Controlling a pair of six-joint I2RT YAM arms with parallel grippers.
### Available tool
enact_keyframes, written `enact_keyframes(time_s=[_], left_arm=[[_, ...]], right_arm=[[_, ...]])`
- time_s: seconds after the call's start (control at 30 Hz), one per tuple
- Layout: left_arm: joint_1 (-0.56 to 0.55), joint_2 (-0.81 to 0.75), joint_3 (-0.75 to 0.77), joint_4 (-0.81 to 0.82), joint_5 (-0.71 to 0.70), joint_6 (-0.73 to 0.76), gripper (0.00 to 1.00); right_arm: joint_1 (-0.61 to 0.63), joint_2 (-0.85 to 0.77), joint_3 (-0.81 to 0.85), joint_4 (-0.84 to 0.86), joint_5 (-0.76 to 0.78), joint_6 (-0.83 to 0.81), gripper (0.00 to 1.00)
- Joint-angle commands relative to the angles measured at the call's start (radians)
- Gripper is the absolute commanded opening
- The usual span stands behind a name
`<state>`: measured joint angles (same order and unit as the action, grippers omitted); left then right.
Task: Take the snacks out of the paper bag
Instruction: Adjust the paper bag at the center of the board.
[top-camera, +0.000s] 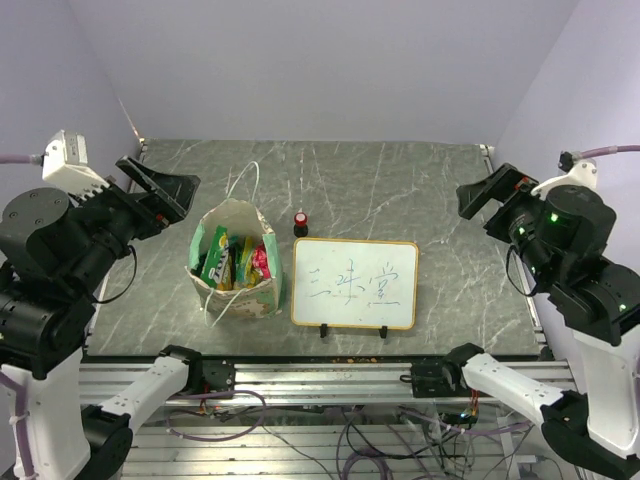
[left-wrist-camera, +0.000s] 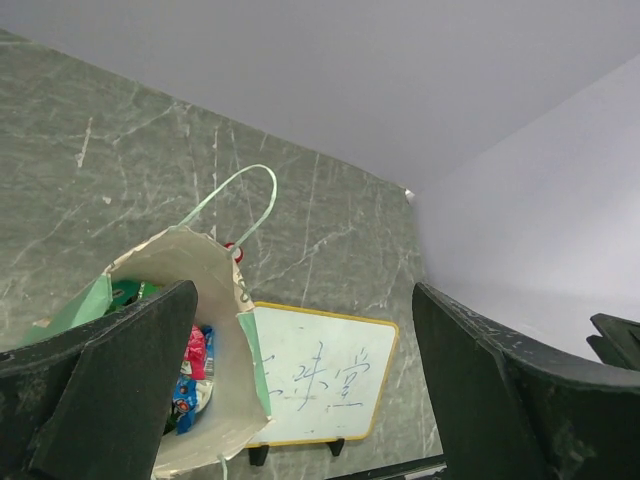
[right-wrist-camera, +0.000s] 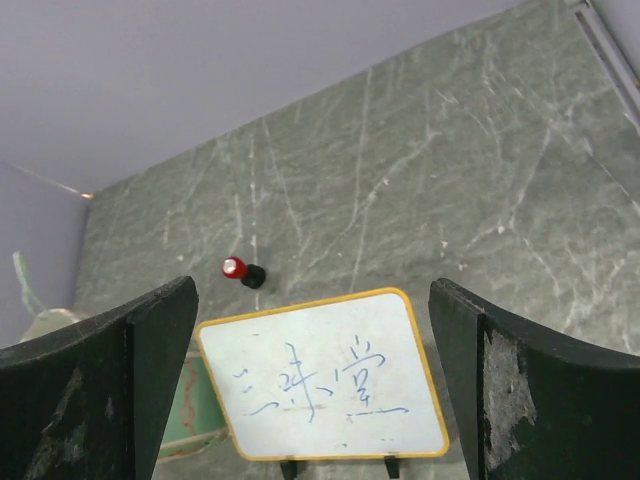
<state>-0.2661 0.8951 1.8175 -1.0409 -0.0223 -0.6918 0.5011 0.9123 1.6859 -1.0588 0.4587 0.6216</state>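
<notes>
We've got the left gripper (left-wrist-camera: 300, 292) and the right gripper (right-wrist-camera: 310, 288) both spread wide, holding nothing. The snacks (top-camera: 232, 262) sit inside the paper bag (top-camera: 246, 302), which stands just at 9 o'clock of the whiteboard (top-camera: 354, 283).

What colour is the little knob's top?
The knob is red-topped; best seen from right wrist.

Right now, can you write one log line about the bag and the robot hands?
left gripper: open, empty | right gripper: open, empty | snacks: in bag, none out | bag: standing open
</notes>
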Motion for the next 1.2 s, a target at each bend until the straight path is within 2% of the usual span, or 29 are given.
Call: enact_keyframes(time_s=[0.0,0.2,0.47,0.73,0.87,0.97,1.17], left_arm=[[0.000,0.026,-0.025,0.008,-0.004,0.047,0.99],[-0.001,0.033,-0.104,0.025,-0.003,0.061,0.99],[-0.001,0.090,-0.166,-0.001,-0.001,0.032,0.99],[-0.001,0.180,-0.127,-0.207,-0.028,-0.006,0.97],[-0.002,0.177,-0.131,-0.306,-0.030,-0.030,0.95],[-0.002,0.122,-0.174,-0.349,-0.017,-0.077,0.94],[-0.002,-0.089,-0.303,-0.368,0.047,-0.212,0.96]], right_arm=[[-0.062,0.011,-0.054,0.015,-0.035,-0.003,1.00],[-0.142,0.067,-0.129,0.043,-0.078,-0.031,1.00],[-0.211,0.071,-0.305,0.245,-0.194,-0.043,1.00],[-0.236,0.173,-0.323,0.348,-0.344,-0.059,1.00],[-0.240,0.254,-0.305,0.412,-0.519,-0.057,1.00],[-0.209,0.321,-0.299,0.455,-0.642,-0.052,1.00],[-0.004,0.420,-0.289,0.561,-0.653,0.053,1.00]])
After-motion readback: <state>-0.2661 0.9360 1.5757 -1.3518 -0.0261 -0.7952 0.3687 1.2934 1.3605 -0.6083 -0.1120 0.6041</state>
